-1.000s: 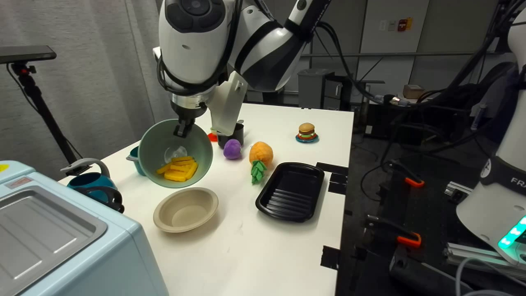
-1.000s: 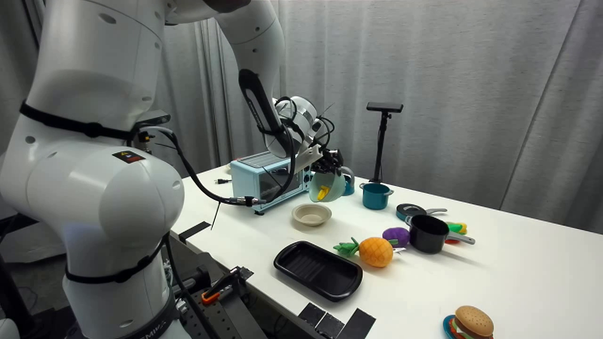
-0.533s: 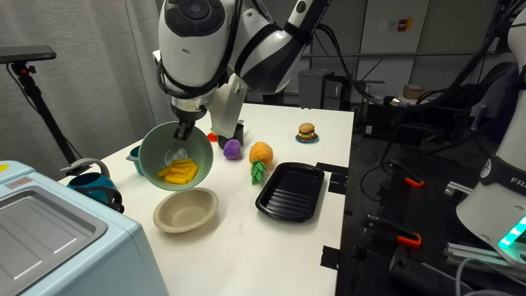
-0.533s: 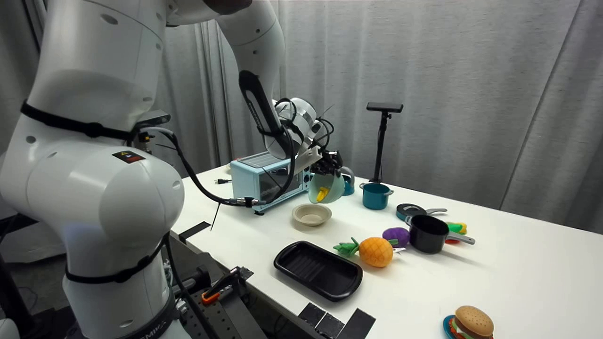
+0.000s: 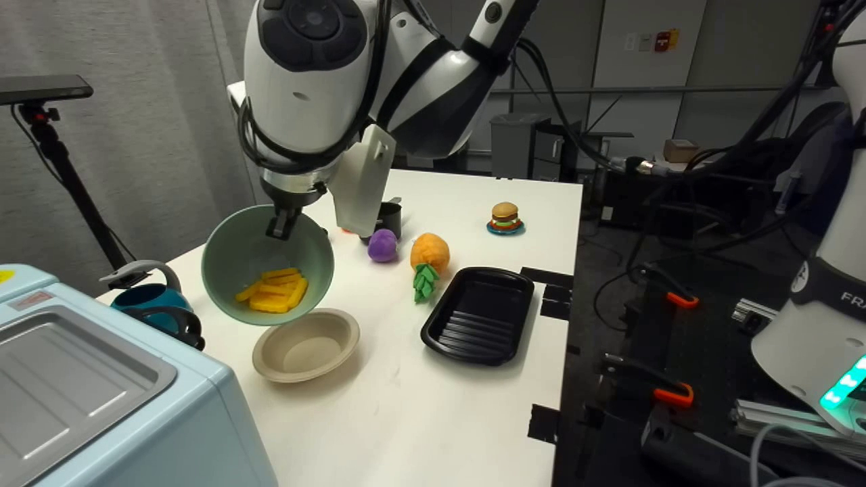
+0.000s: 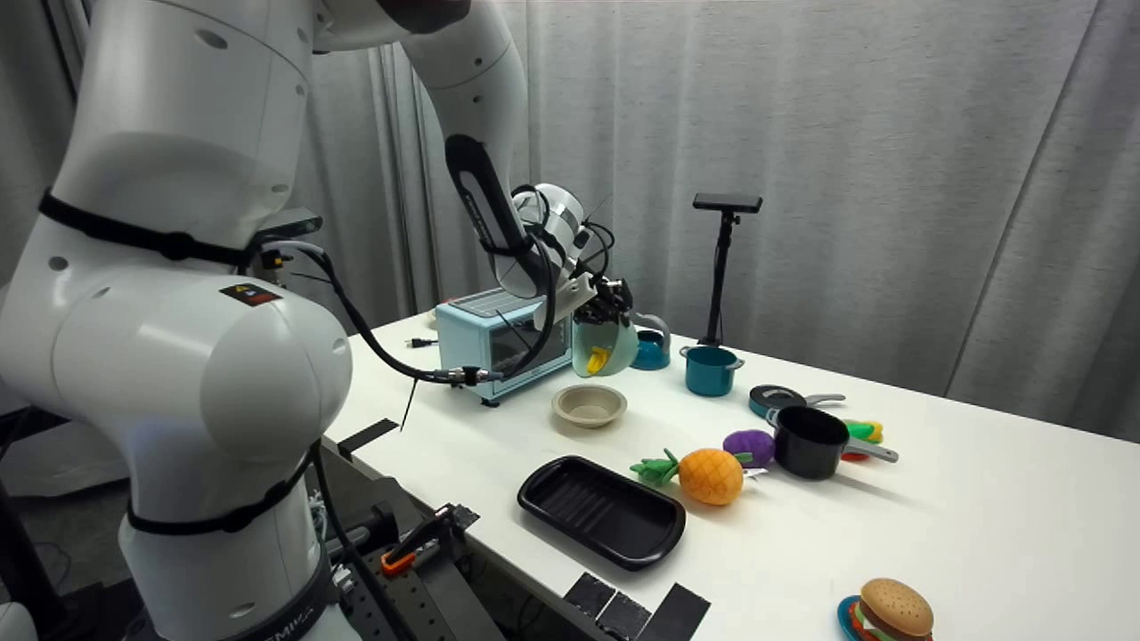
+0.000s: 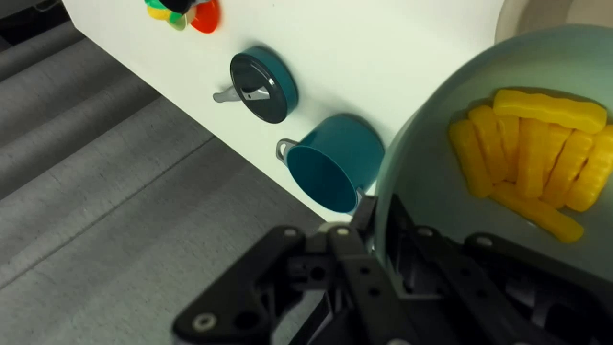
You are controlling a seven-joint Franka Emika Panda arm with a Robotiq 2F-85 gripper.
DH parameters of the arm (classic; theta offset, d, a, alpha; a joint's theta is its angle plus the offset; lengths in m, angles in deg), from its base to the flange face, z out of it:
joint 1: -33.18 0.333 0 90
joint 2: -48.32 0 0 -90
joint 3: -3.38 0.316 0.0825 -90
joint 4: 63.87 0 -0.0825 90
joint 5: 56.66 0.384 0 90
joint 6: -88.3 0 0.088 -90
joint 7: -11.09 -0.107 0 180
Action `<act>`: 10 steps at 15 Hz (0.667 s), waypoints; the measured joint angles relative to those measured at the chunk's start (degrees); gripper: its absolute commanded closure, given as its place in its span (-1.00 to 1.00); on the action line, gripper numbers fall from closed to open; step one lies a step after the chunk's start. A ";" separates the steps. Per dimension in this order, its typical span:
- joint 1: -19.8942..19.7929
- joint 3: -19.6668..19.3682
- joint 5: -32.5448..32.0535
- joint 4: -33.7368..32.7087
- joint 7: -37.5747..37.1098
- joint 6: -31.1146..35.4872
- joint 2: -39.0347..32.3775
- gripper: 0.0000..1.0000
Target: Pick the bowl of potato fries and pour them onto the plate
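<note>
My gripper is shut on the rim of the pale mint-green bowl, one finger inside and one outside, as the wrist view shows. The bowl is tilted, with its opening facing an exterior view, and is held above the table. The yellow potato fries lie heaped inside it, toward its lower side; they also show in the wrist view. The cream-beige plate stands on the table, below and partly behind the bowl in that exterior view. In an exterior view the plate is in front of and below the bowl.
A light-blue toaster oven and a teal kettle stand close to the bowl. A teal pot and a lidded pan are along the table's edge. A black tray, toy pineapple and black saucepan stand farther off.
My gripper and the bowl have moved left in both exterior views, toward the oven, and slightly lower in an exterior view. The fries stay in the bowl. The plate has not moved.
</note>
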 measured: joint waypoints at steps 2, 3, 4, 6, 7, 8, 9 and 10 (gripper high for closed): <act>0.72 0.00 -3.80 -0.18 -3.15 -0.59 0.00 0.95; 1.02 -0.01 -5.65 -0.20 -4.74 -1.15 0.01 0.95; 0.26 1.33 -7.98 -0.20 -6.38 -2.62 0.04 0.95; -2.72 5.66 -12.19 0.04 -9.19 -6.25 0.11 0.95; -4.06 7.48 -13.87 0.38 -10.28 -7.79 0.18 0.95; -5.26 9.03 -15.24 0.83 -11.22 -8.99 0.27 0.95; -6.35 10.37 -16.33 1.34 -11.90 -9.97 0.34 0.95; -7.34 11.52 -17.26 1.85 -12.44 -10.73 0.42 0.95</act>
